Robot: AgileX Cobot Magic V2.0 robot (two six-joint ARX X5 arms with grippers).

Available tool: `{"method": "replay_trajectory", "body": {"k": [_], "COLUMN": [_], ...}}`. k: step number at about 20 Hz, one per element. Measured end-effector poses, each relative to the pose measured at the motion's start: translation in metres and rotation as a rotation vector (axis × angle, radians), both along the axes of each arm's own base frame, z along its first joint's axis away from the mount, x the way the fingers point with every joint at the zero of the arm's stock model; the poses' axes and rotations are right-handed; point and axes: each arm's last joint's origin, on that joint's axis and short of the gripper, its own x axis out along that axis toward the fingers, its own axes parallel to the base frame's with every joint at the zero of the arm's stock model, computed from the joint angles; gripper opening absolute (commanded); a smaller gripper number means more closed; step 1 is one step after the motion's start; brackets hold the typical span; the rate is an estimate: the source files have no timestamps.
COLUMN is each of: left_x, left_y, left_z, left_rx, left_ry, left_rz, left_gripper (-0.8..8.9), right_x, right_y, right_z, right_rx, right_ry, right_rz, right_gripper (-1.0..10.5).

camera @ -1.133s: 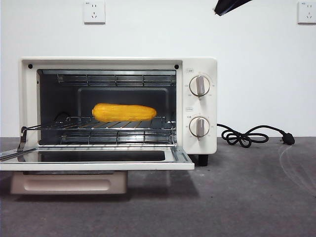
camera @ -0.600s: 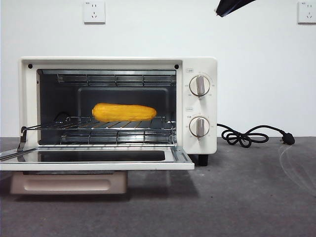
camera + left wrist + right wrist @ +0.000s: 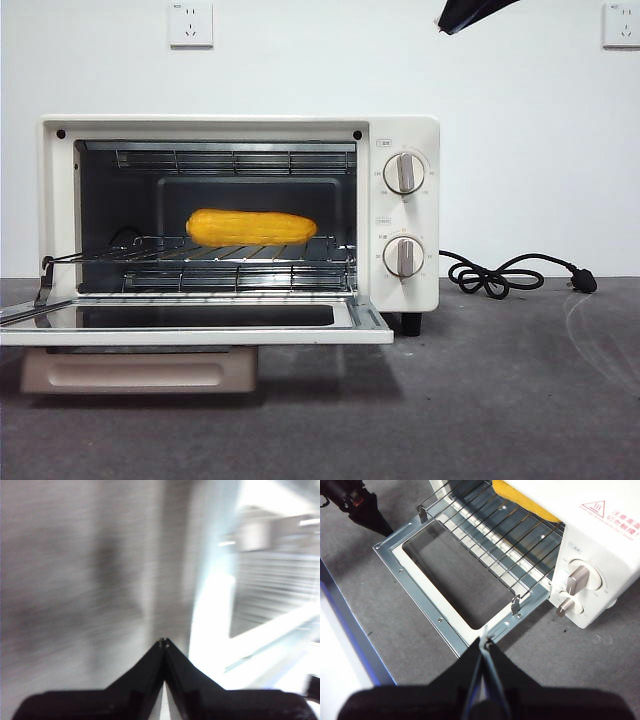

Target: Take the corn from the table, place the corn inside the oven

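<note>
**Corn on the oven rack, door down, both grippers clear**

Front view: the oven [image 3: 240,215] stands on the table [image 3: 500,400] with its door [image 3: 195,322] folded flat towards the camera. The corn [image 3: 251,227] lies lengthwise on the wire rack [image 3: 200,252], well inside the cavity and roughly in its middle, touching nothing but the rack. Two round knobs [image 3: 404,172] sit one above the other on the panel beside the cavity. The black cord [image 3: 500,275] lies coiled on the table beside the oven, its plug at the far end. Two wall sockets [image 3: 191,23] show on the white wall behind. A black arm tip [image 3: 470,12] pokes in at the top edge, high above the oven; this view alone does not say which arm it belongs to.

Left wrist view: the picture is heavily blurred. The left gripper [image 3: 163,641] has its jaws pressed together at the tips, with nothing between them. Behind it only grey and bright streaks show, too smeared to name.

Right wrist view: the right gripper [image 3: 484,641] hangs above the table in front of the open door's corner, jaws closed tip to tip and empty. Below it lie the door's glass pane and metal frame, the rack pulled partly out over it, and a yellow end of the corn at the mouth of the cavity. The other arm's gripper shows dark at a corner, beyond the door's far edge.
</note>
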Motion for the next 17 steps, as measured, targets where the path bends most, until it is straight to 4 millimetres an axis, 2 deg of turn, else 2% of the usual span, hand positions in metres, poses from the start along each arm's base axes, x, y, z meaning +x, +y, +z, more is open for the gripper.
{"method": "replay_trajectory", "body": {"k": [9, 12, 17], "left_x": [-0.001, 0.000, 0.004], "left_y": [-0.001, -0.001, -0.007], "left_z": [0.002, 0.004, 0.013], "left_rx": [-0.098, -0.207, -0.506], "left_ry": [-0.037, -0.083, -0.209], "left_rz": [-0.011, -0.003, -0.016], "left_gripper": [-0.09, -0.09, -0.08], "right_x": [0.000, 0.000, 0.000], "right_y": [0.000, 0.000, 0.000], "right_z": [0.000, 0.000, 0.000], "right_rx": [-0.003, -0.004, -0.004], "right_ry": [0.003, 0.004, 0.004], "right_rz": [0.001, 0.001, 0.001], "right_gripper": [-0.1, -0.1, -0.1]}}
